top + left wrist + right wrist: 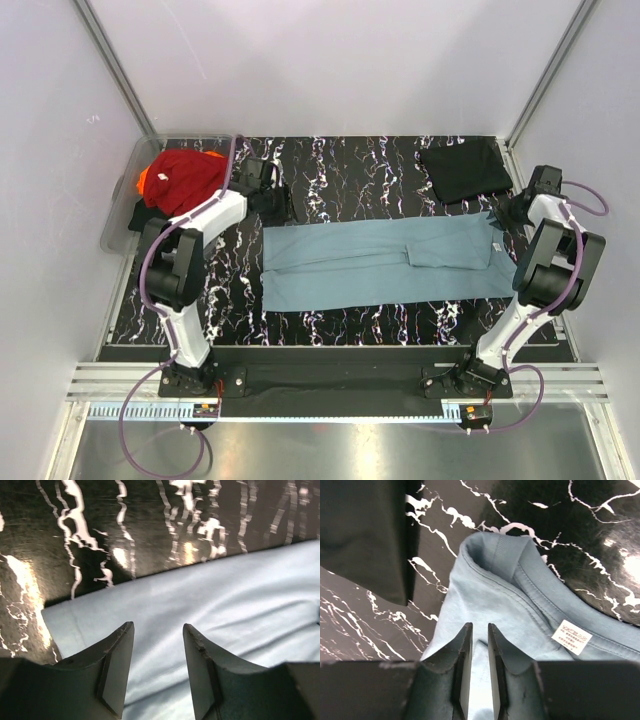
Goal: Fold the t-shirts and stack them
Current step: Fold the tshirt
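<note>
A dusty teal-blue t-shirt (385, 262) lies folded lengthwise across the middle of the marbled table. My left gripper (280, 205) hovers over its far left corner. In the left wrist view the left gripper (158, 630) is open above the teal cloth (225, 605) with nothing between the jaws. My right gripper (500, 222) is at the shirt's collar end. Its narrow jaws (479, 626) hover above the teal fabric (485, 580) beside the white label (572, 636). A folded black t-shirt (465, 170) lies at the back right.
A clear plastic tub (125, 215) at the back left holds a red shirt (185, 178), an orange one (146, 180) and dark cloth. The black shirt's edge (360, 530) lies close to the left of the right gripper. White walls enclose the table.
</note>
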### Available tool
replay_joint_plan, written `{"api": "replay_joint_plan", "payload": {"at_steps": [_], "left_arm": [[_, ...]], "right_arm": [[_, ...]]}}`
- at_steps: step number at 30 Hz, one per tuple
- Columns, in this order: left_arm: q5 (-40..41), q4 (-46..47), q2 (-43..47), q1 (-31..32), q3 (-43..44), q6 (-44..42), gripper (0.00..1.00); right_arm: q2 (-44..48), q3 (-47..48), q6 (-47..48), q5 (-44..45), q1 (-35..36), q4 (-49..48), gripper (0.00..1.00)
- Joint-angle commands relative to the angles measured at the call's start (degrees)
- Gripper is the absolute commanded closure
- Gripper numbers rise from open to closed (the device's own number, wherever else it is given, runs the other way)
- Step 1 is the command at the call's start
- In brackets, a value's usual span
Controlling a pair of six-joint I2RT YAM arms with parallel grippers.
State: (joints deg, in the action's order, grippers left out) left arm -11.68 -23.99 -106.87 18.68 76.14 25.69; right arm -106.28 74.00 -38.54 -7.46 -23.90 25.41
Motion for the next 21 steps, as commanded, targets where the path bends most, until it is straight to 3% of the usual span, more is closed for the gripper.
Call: {"api": "replay_joint_plan", "payload": {"at_steps": [1,8,12,21], "left_arm": [[-5.53,-0.62,3.86,-0.22,-0.28,-1.26,0.51],[-5.02,-1.85,1.41,-0.31,-3.98,-1.79,0.51],[-2.48,-2.38,-1.58,-1.27,-6.08,-0.73,0.51],[2.27,-3.79,-2.21,-2.15,-6.70,0.06,0.51]], "right_arm": [[-1.20,3.51,-1.53,-1.41,-0.09,-0.89,0.76],[-9.98,9.05,-0.93,-1.42,-0.09,-0.80,0.77],[-12.98,10.99,-0.22,3.59,-0.27,-0.63,0.77],[-13.25,10.99,0.66,6.59,-1.15,-0.80,0.77]]}}
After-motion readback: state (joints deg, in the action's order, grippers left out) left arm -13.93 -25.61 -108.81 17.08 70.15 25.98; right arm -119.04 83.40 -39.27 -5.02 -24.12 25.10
